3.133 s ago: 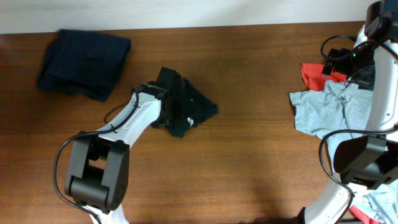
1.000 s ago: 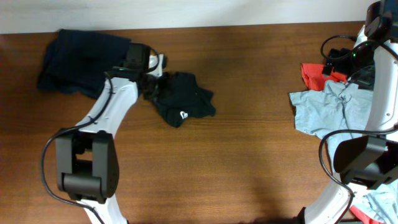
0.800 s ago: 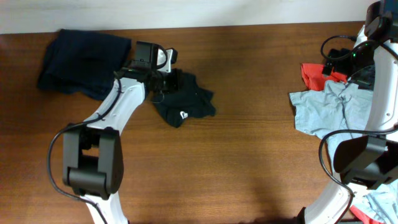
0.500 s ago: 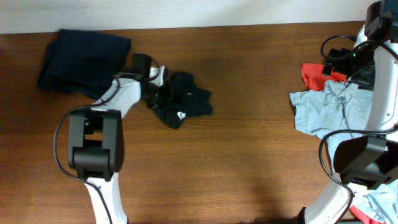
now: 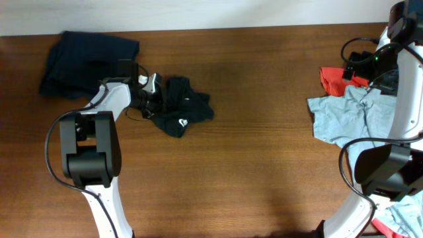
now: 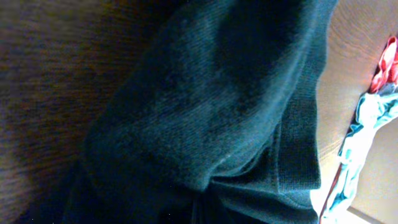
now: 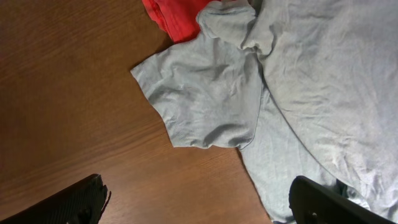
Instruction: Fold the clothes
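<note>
Dragging is the operation in progress: the left gripper (image 5: 151, 96) has drawn back toward the dark navy pile (image 5: 89, 63), and the black T-shirt (image 5: 180, 109) has travelled with it, so it now lies nearer that pile than it did a second ago. The jaws are fully closed. The left wrist view is filled with dark knit cloth pressed against the camera, and since the shirt follows the gripper, the grip is judged to be on a fold at the garment's near edge. The shirt touches the gripper and trails away from it on the side opposite the navy pile. It is a compact, crumpled bundle, not a flat fold, so the move reads as repositioning toward the stack and the folding itself is not shown finished.

The right gripper (image 7: 199, 199) has not moved. Its fingers stand wide apart and hold nothing, hovering above the light blue-grey shirt (image 7: 298, 93), with the red-orange shirt (image 7: 174, 15) just beyond.

Markings: one small white label (image 5: 182, 121) shows on the black shirt's far lower edge. It is too small to read. No other writing is legible.
</note>
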Motion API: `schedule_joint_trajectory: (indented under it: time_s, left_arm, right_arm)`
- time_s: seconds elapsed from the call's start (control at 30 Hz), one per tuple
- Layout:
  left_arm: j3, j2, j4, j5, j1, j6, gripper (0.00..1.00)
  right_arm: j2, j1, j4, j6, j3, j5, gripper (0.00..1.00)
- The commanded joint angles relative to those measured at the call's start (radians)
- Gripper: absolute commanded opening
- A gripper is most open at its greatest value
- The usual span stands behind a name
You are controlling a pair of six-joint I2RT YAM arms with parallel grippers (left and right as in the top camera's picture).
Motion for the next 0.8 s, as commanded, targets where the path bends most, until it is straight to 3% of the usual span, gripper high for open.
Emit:
schedule_joint_trajectory:
  time_s: [0.0,0.3,0.53,0.77]
  left_arm:
    - [0.038,-0.091,0.010,0.001,0.008,0.037,0.00]
    - [0.012,-0.170,-0.005,0.128,-0.043,0.000,0.00]
    - [-0.075,-0.102,0.120,0.212,-0.133,-0.005,0.00]
    - [-0.121,-0.003,0.143,0.212,-0.158,-0.026,0.00]
  right_arm:
    - [-0.003,0.001,0.000,0.005,-0.005,-0.005,0.99]
    - [-0.003,0.001,0.000,0.005,-0.005,-0.004,0.99]
    - [-0.003,0.001,0.000,0.005,-0.005,-0.005,0.99]
    - [-0.003,0.001,0.000,0.005,-0.005,-0.005,0.99]
